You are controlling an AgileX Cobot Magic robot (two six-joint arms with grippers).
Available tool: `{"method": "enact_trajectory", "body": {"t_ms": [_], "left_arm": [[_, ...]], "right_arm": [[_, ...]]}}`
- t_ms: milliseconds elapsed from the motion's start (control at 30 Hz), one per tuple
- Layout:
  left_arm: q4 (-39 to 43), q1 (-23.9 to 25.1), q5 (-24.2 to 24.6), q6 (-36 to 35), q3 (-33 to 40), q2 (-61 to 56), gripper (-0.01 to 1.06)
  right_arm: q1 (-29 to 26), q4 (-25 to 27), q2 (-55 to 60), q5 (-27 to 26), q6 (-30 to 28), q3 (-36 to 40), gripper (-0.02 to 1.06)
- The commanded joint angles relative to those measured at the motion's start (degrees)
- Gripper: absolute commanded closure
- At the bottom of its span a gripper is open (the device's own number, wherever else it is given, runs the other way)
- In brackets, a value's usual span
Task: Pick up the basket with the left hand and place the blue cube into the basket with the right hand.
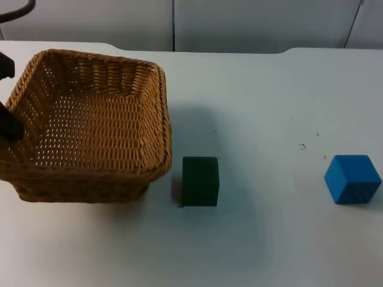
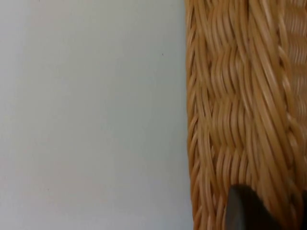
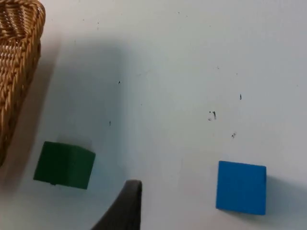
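On the counter (image 1: 269,84) in the top view, the wicker basket (image 1: 90,125) sits at the left, tilted, its left rim met by the left gripper (image 1: 7,122); the blue cube (image 1: 352,179) lies far right, a dark green cube (image 1: 200,181) between them, just beside the basket. Woven and light, the basket should lift by its stiff rim. Left wrist view: a fingertip against the weave; whether the jaws pinch it, I cannot tell. Right wrist view: the right gripper (image 3: 125,206) hovers between both cubes; its jaws' state I cannot tell. The blue cube looks rigid; opposite flat faces suit.
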Motion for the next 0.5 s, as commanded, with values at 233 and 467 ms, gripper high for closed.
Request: {"method": "enact_trajectory", "body": {"t_ms": [233,467], "left_arm": [[-4.28,0.25,0.18,4.85,1.15,-4.16,1.05],[-4.28,0.25,0.35,4.85,1.15,-6.79,1.05]], "right_arm": [[0.3,-0.43,12.31,-3.27,2.11,-0.42,0.02],[0.83,-0.31,20.52,-3.48,2.11,-3.38,0.02]]}}
